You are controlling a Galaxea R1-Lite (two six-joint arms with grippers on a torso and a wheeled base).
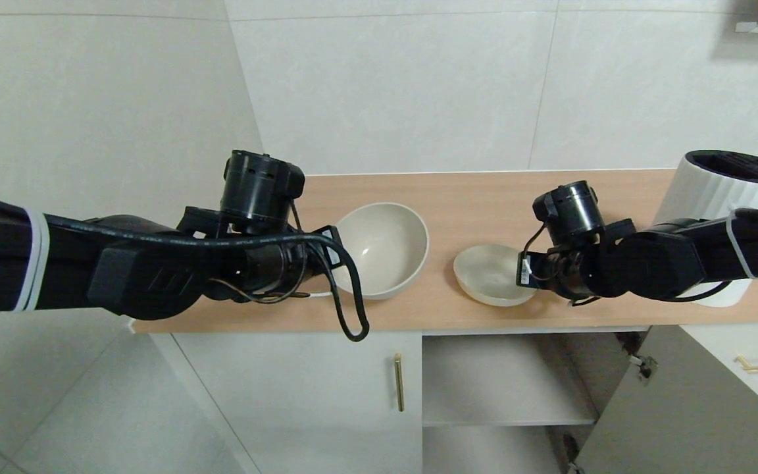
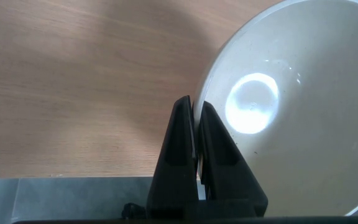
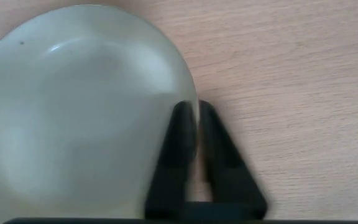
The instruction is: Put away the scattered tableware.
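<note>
On the left, we see the left gripper [image 2: 196, 107] closed narrowly on the rim of the big bowl [image 1: 385, 250], on the wooden counter [image 1: 471, 194]. Further right, the right gripper [image 3: 191, 111] pinches the small dish [image 1: 487, 273] by its rim (same counter).

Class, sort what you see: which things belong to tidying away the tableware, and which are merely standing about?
Job: big bowl, held at its rim by the left gripper; small dish, held by the right gripper; open cupboard, likely the destination.
Bystanders: white ribbed canister; closed cupboard door.
</note>
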